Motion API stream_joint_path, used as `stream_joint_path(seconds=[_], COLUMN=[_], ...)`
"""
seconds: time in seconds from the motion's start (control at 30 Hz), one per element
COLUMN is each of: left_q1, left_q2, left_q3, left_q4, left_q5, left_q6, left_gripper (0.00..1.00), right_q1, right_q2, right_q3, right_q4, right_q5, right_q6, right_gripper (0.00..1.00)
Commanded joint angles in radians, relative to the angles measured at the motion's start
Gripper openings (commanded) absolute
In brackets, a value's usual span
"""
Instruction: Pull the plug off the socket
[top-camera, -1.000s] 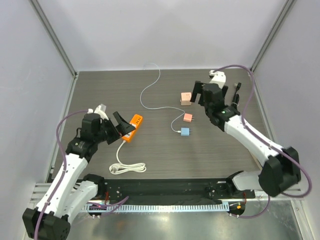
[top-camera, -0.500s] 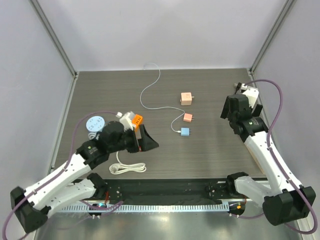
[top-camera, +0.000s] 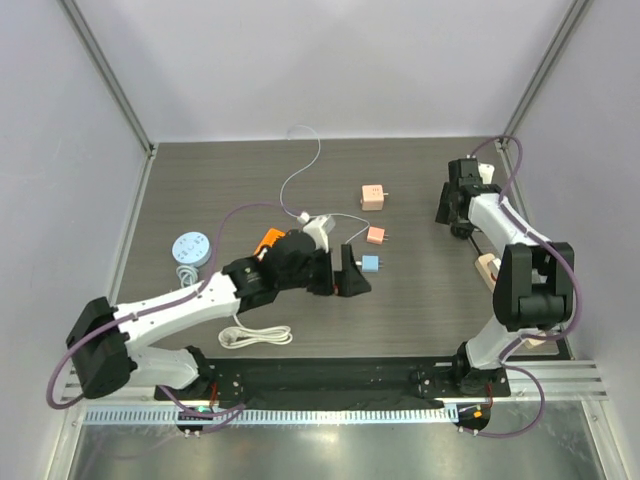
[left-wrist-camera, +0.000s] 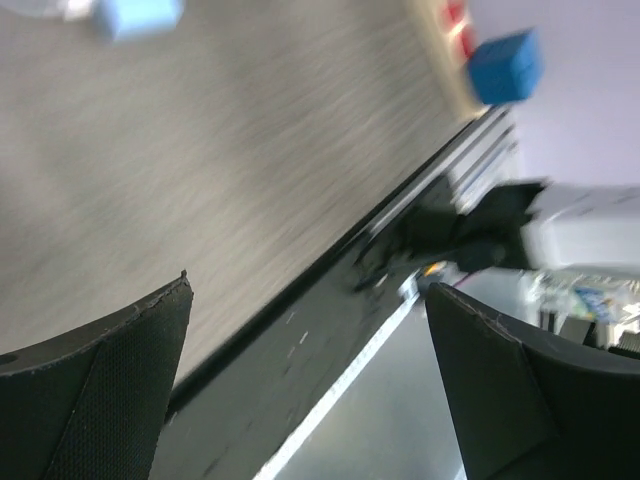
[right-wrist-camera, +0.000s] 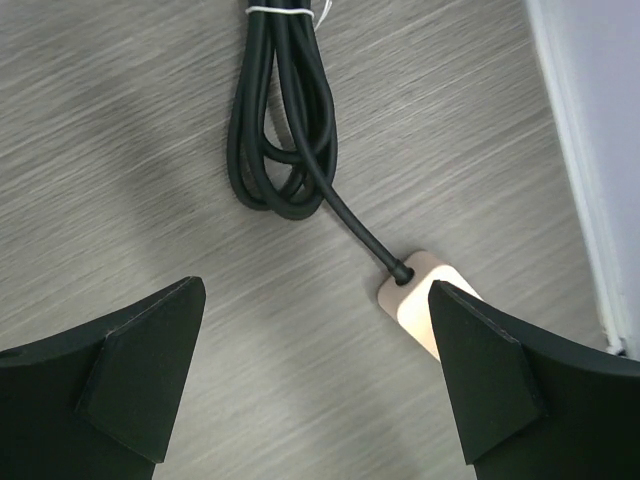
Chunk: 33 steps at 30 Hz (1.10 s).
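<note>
The socket is a beige power strip along the right wall. In the top view only its end (top-camera: 487, 268) shows beside the right arm. The right wrist view shows that end (right-wrist-camera: 425, 300) with its black cord (right-wrist-camera: 283, 130) coiled behind it. The dark blue plug (left-wrist-camera: 503, 68) shows, blurred, only in the left wrist view, sitting on the strip by red outlets (left-wrist-camera: 457, 18). My right gripper (top-camera: 455, 215) is open above the strip's cord end (right-wrist-camera: 315, 375), holding nothing. My left gripper (top-camera: 350, 278) is open and empty at mid-table (left-wrist-camera: 310, 385), far from the plug.
A small light-blue cube (top-camera: 370, 263) on a white cable lies just beyond the left gripper. Two pink cubes (top-camera: 373, 196) (top-camera: 376, 236) lie behind it. An orange strip (top-camera: 267, 240), a round light-blue socket (top-camera: 189, 247) and a coiled white cord (top-camera: 255, 337) are on the left.
My left arm has swung from the orange strip rightward to mid-table. My right arm has moved right and down to the cord end of the beige strip. Both grippers stayed open.
</note>
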Motion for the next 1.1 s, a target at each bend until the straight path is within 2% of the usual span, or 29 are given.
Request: stream_joint_path(seconds=[0.0, 0.07, 0.13, 0.17, 0.2, 0.23, 0.3, 0.37, 0.47, 0.53, 0.6, 0.63, 0.73, 0.87, 0.97, 1.0, 1.07], left_q1=[0.047, 0.088, 0.173, 0.200, 0.248, 0.266, 0.306, 0.335, 0.366, 0.371, 0.368, 0.362, 0.348, 0.348, 0.351, 0.352, 0.357], left_q2=[0.069, 0.155, 0.210, 0.268, 0.296, 0.325, 0.399, 0.465, 0.529, 0.563, 0.560, 0.552, 0.517, 0.467, 0.417, 0.414, 0.426], left_q3=[0.156, 0.249, 0.317, 0.326, 0.342, 0.386, 0.456, 0.545, 0.599, 0.593, 0.551, 0.522, 0.408, 0.426, 0.363, 0.347, 0.319], left_q4=[0.223, 0.277, 0.380, 0.448, 0.586, 0.620, 0.578, 0.491, 0.477, 0.468, 0.437, 0.435, 0.414, 0.218, 0.252, 0.279, 0.338], left_q5=[0.040, 0.103, 0.221, 0.269, 0.309, 0.367, 0.393, 0.380, 0.424, 0.461, 0.490, 0.498, 0.473, 0.345, 0.240, 0.231, 0.240], left_q6=[0.052, 0.033, -0.089, -0.139, -0.176, -0.204, -0.177, -0.111, -0.079, -0.047, 0.050, 0.088, 0.194, 0.383, 0.448, 0.448, 0.446], left_gripper=[1.00, 1.00, 1.00, 1.00, 0.98, 0.97, 0.96, 0.96, 0.92, 0.90, 0.88, 0.88, 0.88, 0.88, 0.89, 0.89, 0.89], right_q1=[-0.075, -0.091, -0.101, -0.106, -0.109, -0.112, -0.112, -0.112, -0.112, -0.112, -0.112, -0.112, -0.112, -0.112, -0.112, -0.112, -0.112], right_q2=[0.050, 0.084, 0.142, 0.161, 0.172, 0.190, 0.204, 0.213, 0.218, 0.224, 0.230, 0.235, 0.258, 0.261, 0.253, 0.247, 0.242], right_q3=[0.028, 0.044, 0.080, 0.090, 0.097, 0.097, 0.093, 0.082, 0.074, 0.074, 0.074, 0.073, 0.065, 0.038, 0.021, 0.018, 0.015], right_q4=[0.097, 0.109, 0.099, 0.093, 0.091, 0.102, 0.112, 0.135, 0.162, 0.169, 0.174, 0.178, 0.186, 0.211, 0.218, 0.223, 0.224], right_q5=[-0.101, -0.078, -0.084, -0.101, -0.113, -0.116, -0.113, -0.130, -0.118, -0.101, -0.102, -0.102, -0.105, -0.202, -0.228, -0.233, -0.256], right_q6=[-0.002, -0.006, -0.019, -0.016, -0.010, -0.008, -0.008, -0.008, -0.013, -0.017, -0.017, -0.017, -0.026, -0.036, -0.037, -0.037, -0.031], right_gripper=[0.99, 0.98, 0.98, 0.98, 0.97, 0.97, 0.96, 0.91, 0.80, 0.76, 0.75, 0.70, 0.67, 0.62, 0.60, 0.54, 0.49])
